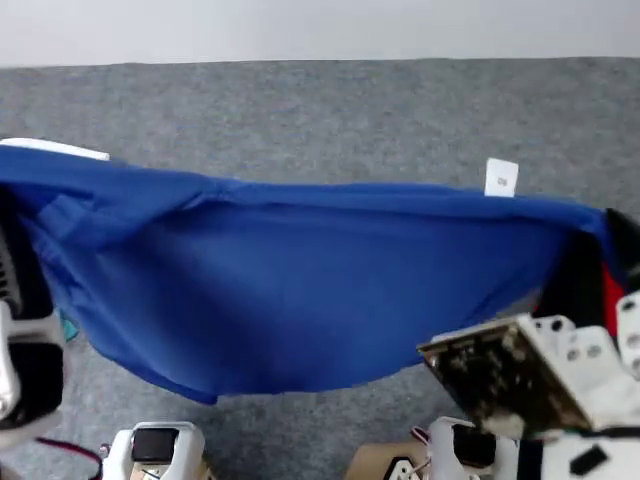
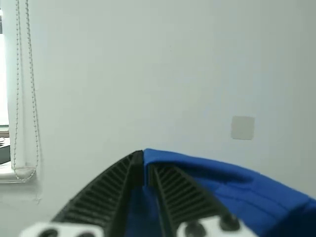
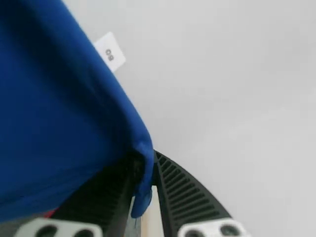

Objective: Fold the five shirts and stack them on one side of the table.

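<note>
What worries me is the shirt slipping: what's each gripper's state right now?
Left gripper: closed, holding the blue shirt by one end.
Right gripper: closed, holding the blue shirt's other end.

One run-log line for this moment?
left gripper: shut on blue shirt | right gripper: shut on blue shirt | shirt: stretched between both, over grey table
</note>
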`<state>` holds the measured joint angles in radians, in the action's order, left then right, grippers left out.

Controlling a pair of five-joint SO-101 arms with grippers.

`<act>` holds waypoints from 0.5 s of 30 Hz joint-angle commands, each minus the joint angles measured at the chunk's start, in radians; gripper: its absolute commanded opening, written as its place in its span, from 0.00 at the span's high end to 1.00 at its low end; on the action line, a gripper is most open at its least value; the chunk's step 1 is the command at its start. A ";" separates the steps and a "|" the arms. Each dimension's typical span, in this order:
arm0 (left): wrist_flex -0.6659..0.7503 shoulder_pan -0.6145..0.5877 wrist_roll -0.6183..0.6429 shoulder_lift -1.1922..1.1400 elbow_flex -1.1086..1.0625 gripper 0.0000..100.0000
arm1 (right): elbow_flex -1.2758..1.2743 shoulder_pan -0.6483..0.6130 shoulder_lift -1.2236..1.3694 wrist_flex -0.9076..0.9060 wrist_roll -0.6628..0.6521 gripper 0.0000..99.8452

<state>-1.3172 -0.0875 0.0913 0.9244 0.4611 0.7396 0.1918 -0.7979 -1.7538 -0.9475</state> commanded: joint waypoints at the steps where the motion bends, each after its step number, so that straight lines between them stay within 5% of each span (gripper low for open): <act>1: -0.051 -0.002 -0.009 -0.015 0.025 1.00 | -0.005 0.041 -0.005 -0.041 -0.011 0.99; 15: -0.046 -0.043 -0.003 -0.091 -0.222 1.00 | -0.328 0.041 0.002 0.028 -0.009 0.99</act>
<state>-1.4108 -0.1135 0.0913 0.8769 0.2923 0.4971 0.2240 -0.8025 -1.7507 -0.9475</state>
